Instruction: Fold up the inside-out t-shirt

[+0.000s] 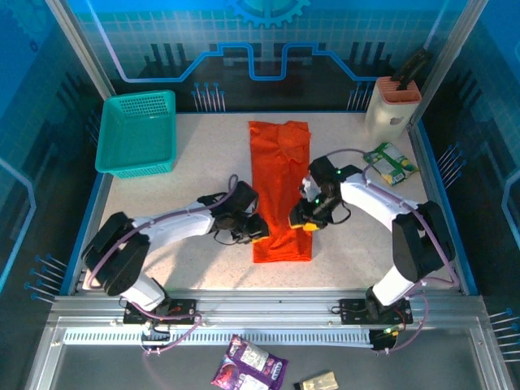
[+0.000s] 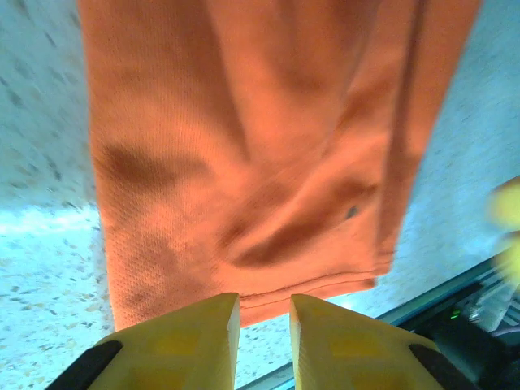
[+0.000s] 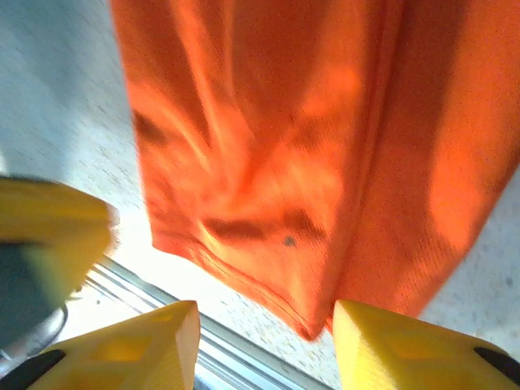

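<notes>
The orange t-shirt (image 1: pixel 280 187) lies flat in the middle of the table as a long narrow strip, running from the back toward the front. My left gripper (image 1: pixel 258 230) sits low at its left edge near the front hem, and my right gripper (image 1: pixel 302 221) sits at its right edge opposite. In the left wrist view the left gripper (image 2: pixel 265 313) is open by a narrow gap, just short of the t-shirt's (image 2: pixel 252 146) hem, holding nothing. In the right wrist view the right gripper (image 3: pixel 266 321) is about half open beside the t-shirt's (image 3: pixel 301 138) front corner.
A teal basket (image 1: pixel 138 132) stands at the back left. A white holder with an orange top (image 1: pixel 394 106) and a green packet (image 1: pixel 390 162) sit at the back right. The metal rail (image 1: pixel 276 305) runs just in front of the shirt's hem.
</notes>
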